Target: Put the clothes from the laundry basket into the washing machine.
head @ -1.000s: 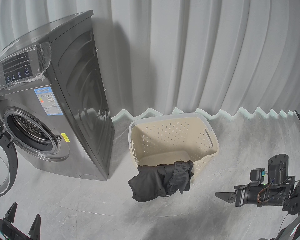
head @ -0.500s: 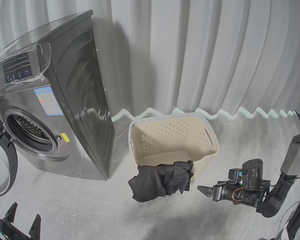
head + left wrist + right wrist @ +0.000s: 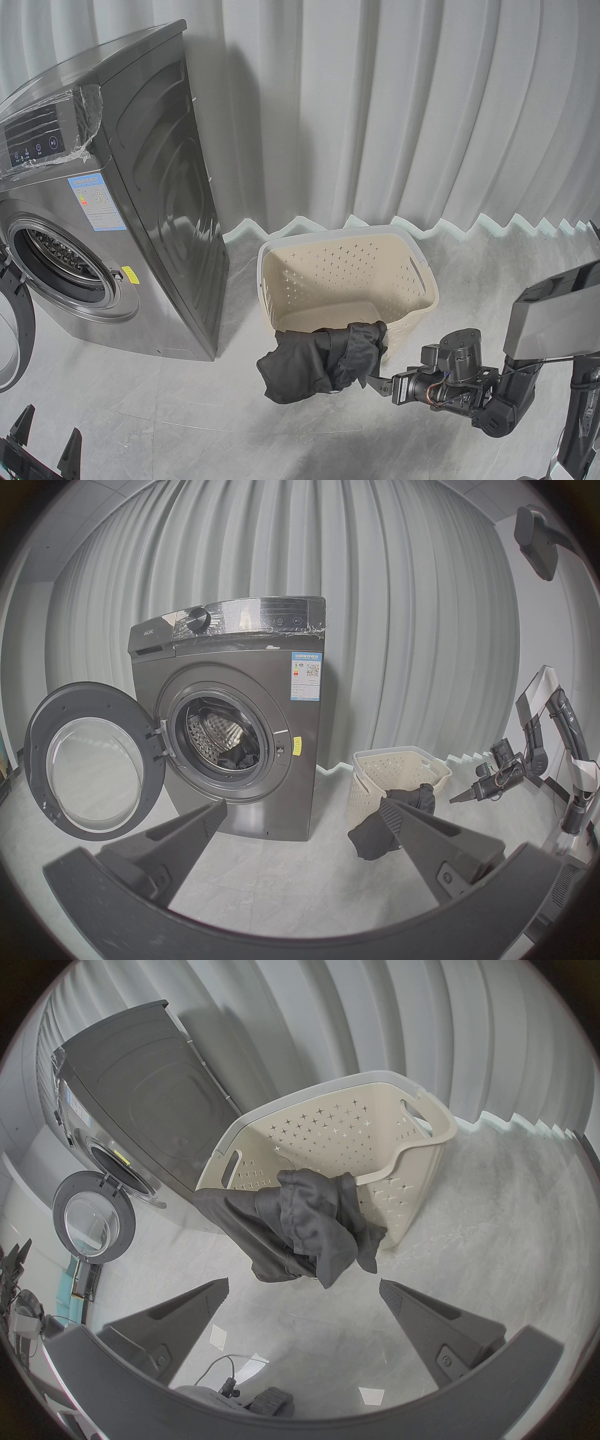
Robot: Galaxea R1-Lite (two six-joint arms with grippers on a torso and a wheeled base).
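As my right gripper (image 3: 375,382) comes in from the lower right, jaws spread wide, it almost reaches the dark garment (image 3: 322,365); a grasp comes next, I think.

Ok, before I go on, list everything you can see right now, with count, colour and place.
washing machine: one, dark grey, on the floor to the robot's left.
door: one, dark rim with clear window, swung open.
dark item: one, inside the drum; looks like cloth.
laundry basket: one, cream, on the floor right of the machine, near the curtain.
clothes: one dark grey bundle, piece count unclear, draped over the basket's near rim and hanging outside.
curtain: white, pleated, along the back.
floor: light grey, marbled.
left gripper: open, low, in front of the machine.
right gripper: open, low, pointing at the clothes with its tips close to them.
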